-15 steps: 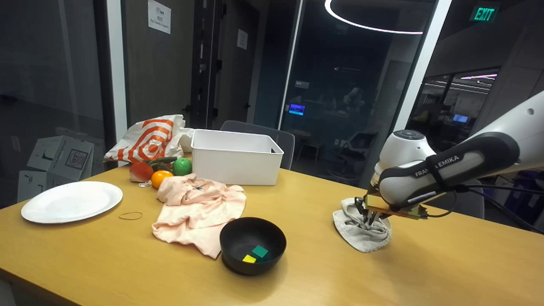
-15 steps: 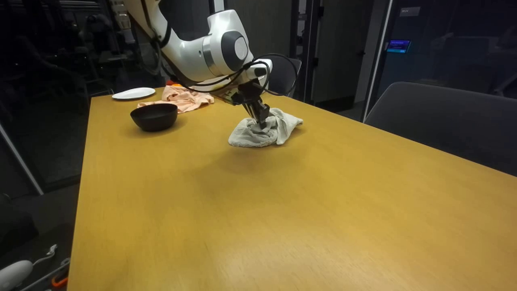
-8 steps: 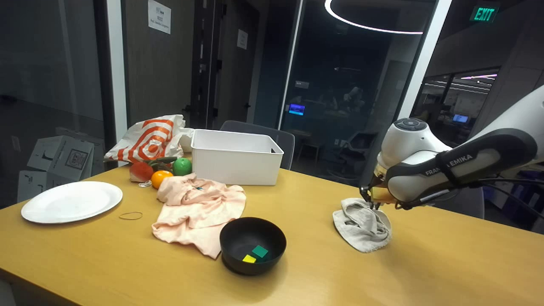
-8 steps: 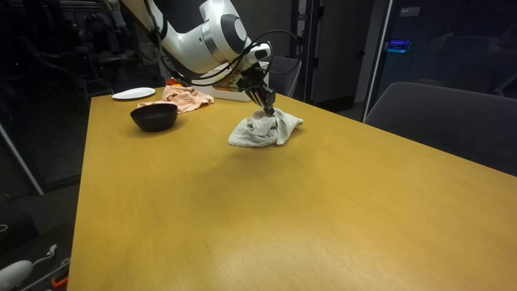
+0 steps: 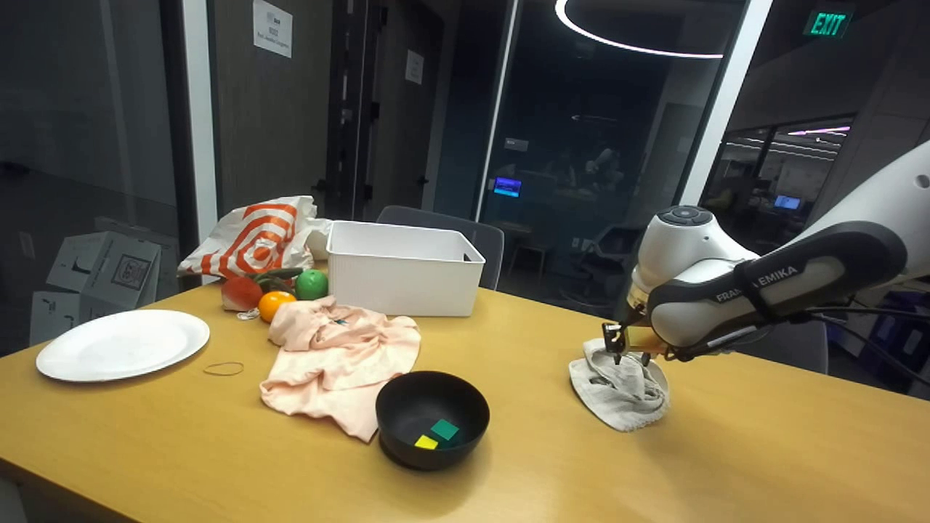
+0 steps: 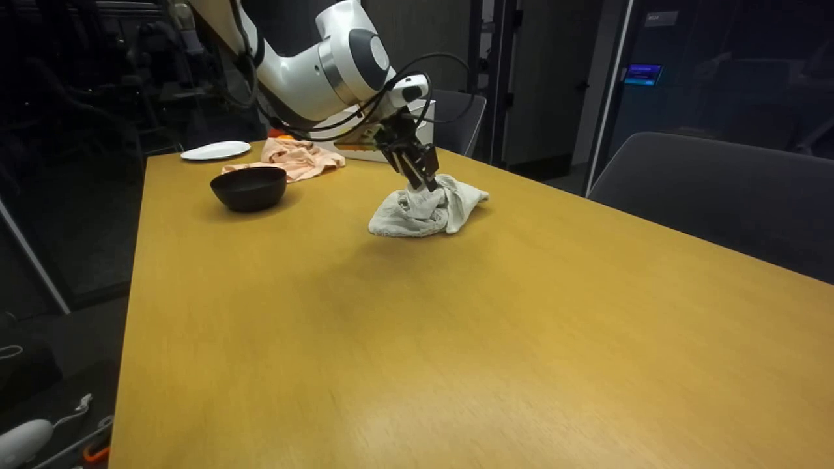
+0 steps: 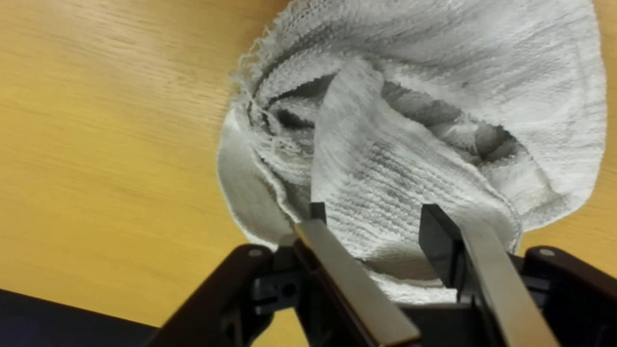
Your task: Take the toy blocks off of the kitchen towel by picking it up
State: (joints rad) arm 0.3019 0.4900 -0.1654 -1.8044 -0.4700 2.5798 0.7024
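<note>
Two fingers [image 7: 439, 238] of your tool [image 7: 373, 215] stand spread over the crumpled towel [image 7: 482, 67] on your worktop [image 6: 456, 339], contact unclear; an edge [image 6: 554, 191] runs near it, with open room toward the black bowl [image 6: 249, 193].

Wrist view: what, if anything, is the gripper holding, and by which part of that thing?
Nothing is held: the gripper is open over the crumpled kitchen towel, its jaws apart and no fold pinched between them.

A diffuse shadow [image 6: 365, 268] lies just in front of the kitchen towel [image 6: 405, 223] in an exterior view, with pale glare [image 6: 469, 420] on the table [image 6: 619, 326] well in front of it and the glass [image 6: 736, 104] behind it dim.
</note>
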